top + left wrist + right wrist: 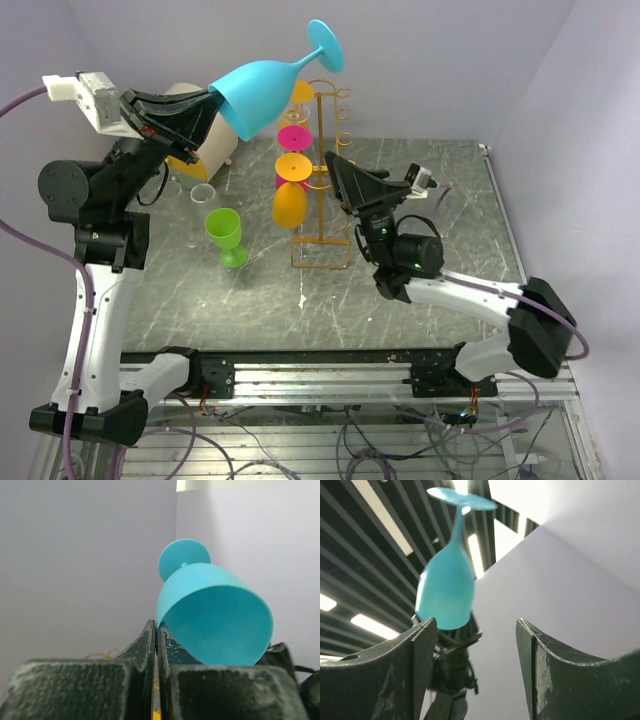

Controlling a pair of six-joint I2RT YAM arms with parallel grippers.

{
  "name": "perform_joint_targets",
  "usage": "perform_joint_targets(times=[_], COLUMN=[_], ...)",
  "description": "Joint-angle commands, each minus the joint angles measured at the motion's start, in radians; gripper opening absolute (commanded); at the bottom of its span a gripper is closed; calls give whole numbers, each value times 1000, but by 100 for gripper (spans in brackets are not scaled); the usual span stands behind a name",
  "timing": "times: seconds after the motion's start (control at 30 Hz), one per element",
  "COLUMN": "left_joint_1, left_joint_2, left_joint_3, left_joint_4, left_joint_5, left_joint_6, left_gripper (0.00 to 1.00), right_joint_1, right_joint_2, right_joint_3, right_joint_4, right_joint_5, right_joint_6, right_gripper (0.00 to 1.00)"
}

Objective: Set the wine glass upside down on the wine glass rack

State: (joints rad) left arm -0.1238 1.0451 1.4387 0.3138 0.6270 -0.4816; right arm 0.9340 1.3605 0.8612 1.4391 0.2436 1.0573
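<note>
My left gripper [212,100] is shut on the rim of a blue wine glass [265,88] and holds it high in the air, tilted, with its foot up and to the right. In the left wrist view the glass [215,610] opens toward the camera, with its rim pinched at the gripper [157,627]. The orange wire wine glass rack [325,240] stands at centre back, below and right of the glass. My right gripper [345,175] is open and empty beside the rack, pointing up. The right wrist view [475,622] shows the blue glass [447,590] overhead.
Pink [295,140] and orange [289,200] glasses hang upside down on the rack's left side. A green glass [226,232] stands upright on the table left of the rack. A beige cylinder [205,140] lies at back left, under the left arm.
</note>
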Motion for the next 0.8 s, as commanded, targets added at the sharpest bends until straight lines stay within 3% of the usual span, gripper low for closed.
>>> perform_joint_targets(times=[0.0, 0.27, 0.77], left_joint_1=[14, 13, 10], left_joint_2=[-42, -56, -37], left_joint_3=[-14, -73, -86], left_joint_4=[160, 144, 113], left_joint_5=[42, 63, 108], left_joint_6=[-82, -85, -57], left_gripper=[7, 7, 7], right_joint_1=[11, 6, 3], right_joint_2=[111, 258, 406], right_joint_3=[123, 407, 622], right_joint_4=[221, 131, 103], right_joint_5=[107, 43, 19], right_joint_6=[-80, -92, 28], right_gripper=[64, 64, 64])
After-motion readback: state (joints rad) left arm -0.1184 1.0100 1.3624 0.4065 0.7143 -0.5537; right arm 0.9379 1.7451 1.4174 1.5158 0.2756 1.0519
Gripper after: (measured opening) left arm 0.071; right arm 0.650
